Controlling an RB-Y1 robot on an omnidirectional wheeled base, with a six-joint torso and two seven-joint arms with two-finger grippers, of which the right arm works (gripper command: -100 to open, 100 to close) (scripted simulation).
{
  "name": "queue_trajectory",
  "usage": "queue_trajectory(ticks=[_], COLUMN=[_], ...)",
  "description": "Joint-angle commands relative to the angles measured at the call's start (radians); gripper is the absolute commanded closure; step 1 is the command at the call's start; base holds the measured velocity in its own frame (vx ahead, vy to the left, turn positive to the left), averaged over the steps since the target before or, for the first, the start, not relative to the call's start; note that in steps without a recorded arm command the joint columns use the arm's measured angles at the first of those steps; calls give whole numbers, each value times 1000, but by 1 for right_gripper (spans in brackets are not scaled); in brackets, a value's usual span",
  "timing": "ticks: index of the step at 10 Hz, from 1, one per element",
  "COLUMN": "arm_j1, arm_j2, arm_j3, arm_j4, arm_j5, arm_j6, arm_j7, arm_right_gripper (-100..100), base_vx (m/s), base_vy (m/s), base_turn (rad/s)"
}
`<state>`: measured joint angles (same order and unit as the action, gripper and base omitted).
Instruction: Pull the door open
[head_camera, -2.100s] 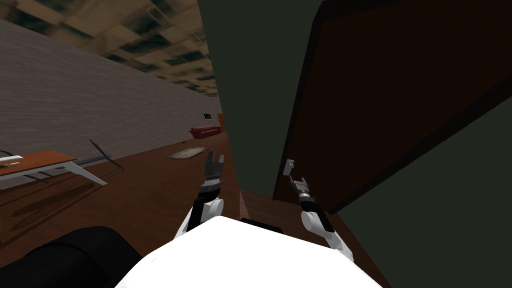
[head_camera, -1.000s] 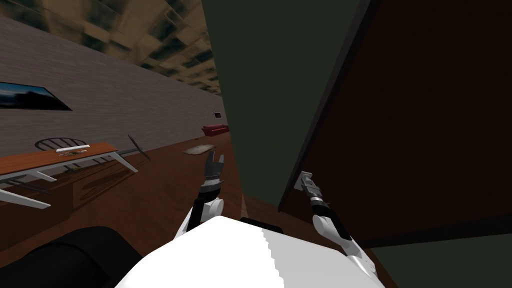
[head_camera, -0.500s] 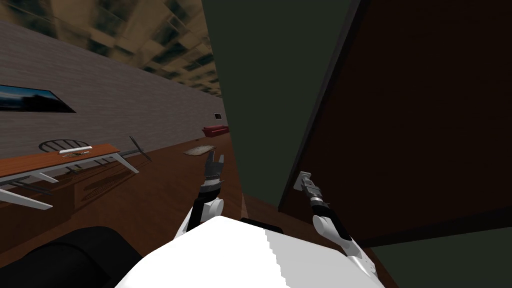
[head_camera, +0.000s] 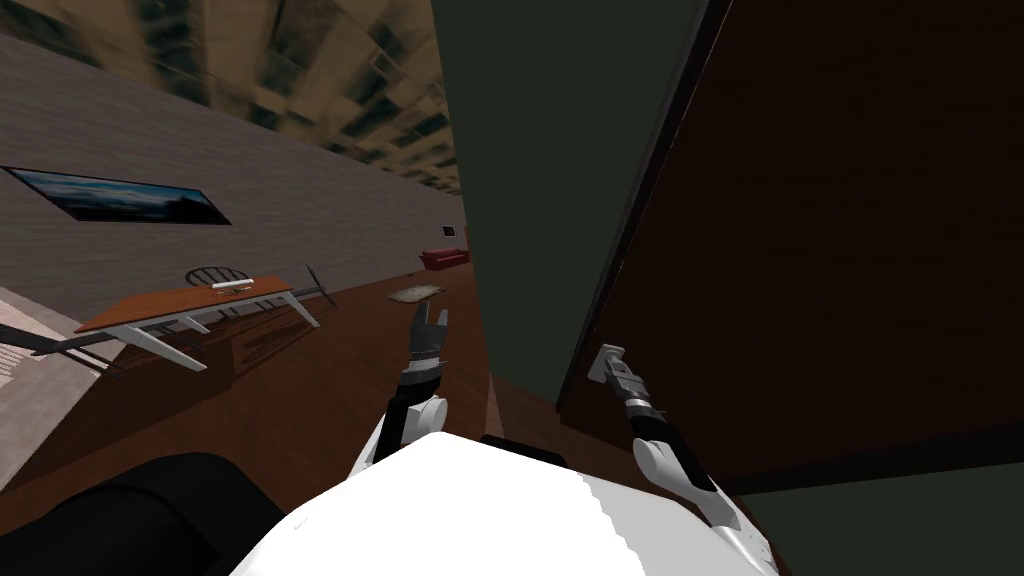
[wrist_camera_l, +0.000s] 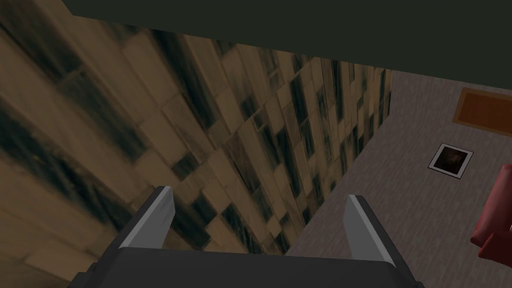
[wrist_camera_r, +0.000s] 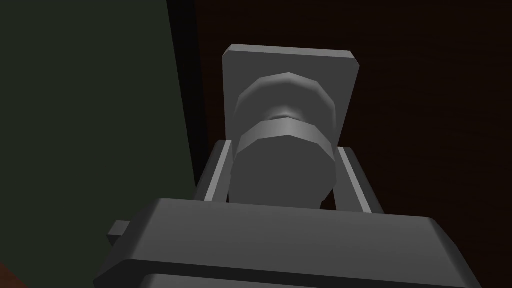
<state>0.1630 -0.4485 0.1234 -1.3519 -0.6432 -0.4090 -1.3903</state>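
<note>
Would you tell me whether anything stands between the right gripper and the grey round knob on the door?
Nothing visible does: the right gripper is shut on the grey round knob of the dark brown door, with its fingers pressing the knob's sides.

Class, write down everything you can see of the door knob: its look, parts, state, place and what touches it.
The door knob is plain grey and faceted: a rounded head, a narrower neck and a flange on a rectangular backplate. It juts from the dark brown door, close to the door's edge beside a dark green wall. The right hand is shut on it, its fingers pressing the head's two sides.
</note>
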Motion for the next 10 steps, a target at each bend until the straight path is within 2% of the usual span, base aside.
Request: queue_trajectory(ticks=[1, 5, 6, 7, 9, 10], arm_j1=[11, 37, 35, 48, 58, 68], arm_j2=[-25, -79, -72, -93, -110, -130], arm_j3=[17, 53, 45, 63, 76, 91], arm_j4=[-7, -23, -19, -24, -30, -37], arm_j5=[0, 1, 0, 4, 7, 11], arm_j6=[-14, -39, -34, -48, -61, -75], arm_j7=[-28, -83, -72, -94, -110, -128], arm_right_gripper=[100, 100, 100, 100, 100, 100], base_vx=[-216, -212, -97, -138, -209, -254], base_vy=[-88, -60, -22, -44, -78, -89], base_turn=[202, 153, 31, 136, 117, 164])
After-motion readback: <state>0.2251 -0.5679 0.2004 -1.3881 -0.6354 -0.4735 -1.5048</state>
